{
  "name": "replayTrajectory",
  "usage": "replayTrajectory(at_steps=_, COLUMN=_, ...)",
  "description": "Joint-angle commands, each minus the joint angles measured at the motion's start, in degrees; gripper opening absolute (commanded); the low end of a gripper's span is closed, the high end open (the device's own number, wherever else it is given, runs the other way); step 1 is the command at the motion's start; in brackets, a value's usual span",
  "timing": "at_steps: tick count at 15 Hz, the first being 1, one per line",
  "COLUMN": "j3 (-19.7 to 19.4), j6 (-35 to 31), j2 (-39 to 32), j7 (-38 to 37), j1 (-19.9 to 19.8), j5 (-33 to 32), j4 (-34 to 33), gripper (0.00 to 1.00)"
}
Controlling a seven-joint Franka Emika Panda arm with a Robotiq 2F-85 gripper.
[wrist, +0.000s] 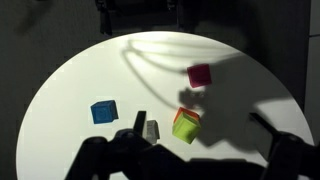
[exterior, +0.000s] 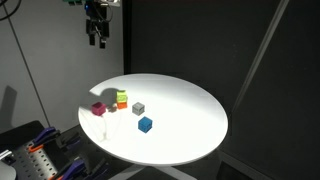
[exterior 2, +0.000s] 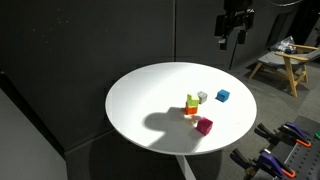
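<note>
My gripper hangs high above a round white table, open and holding nothing. In the wrist view the gripper looks straight down with its dark fingers spread wide. Below lie a green cube stacked on an orange cube. Around them sit a grey cube, a blue cube and a magenta cube.
Black curtains surround the table. A rack of tools with purple handles stands beside the table's near edge. A wooden chair is at the back. A slanted metal pole crosses the dark backdrop.
</note>
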State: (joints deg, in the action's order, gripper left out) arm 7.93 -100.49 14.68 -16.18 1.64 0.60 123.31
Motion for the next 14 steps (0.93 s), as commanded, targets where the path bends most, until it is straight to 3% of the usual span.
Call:
replayTrajectory(at_steps=1, j3=-1.4, j6=-3.8, j2=-0.6, j7=2.5, j1=0.5, j5=0.9, j4=1.7, gripper=1.0)
replayTrajectory(at_steps=14, j3=-1.3, j6=-20.4, j2=-7.5, j7=6.2, j1=2.6, j5=0.3, j4=11.6, gripper=1.0)
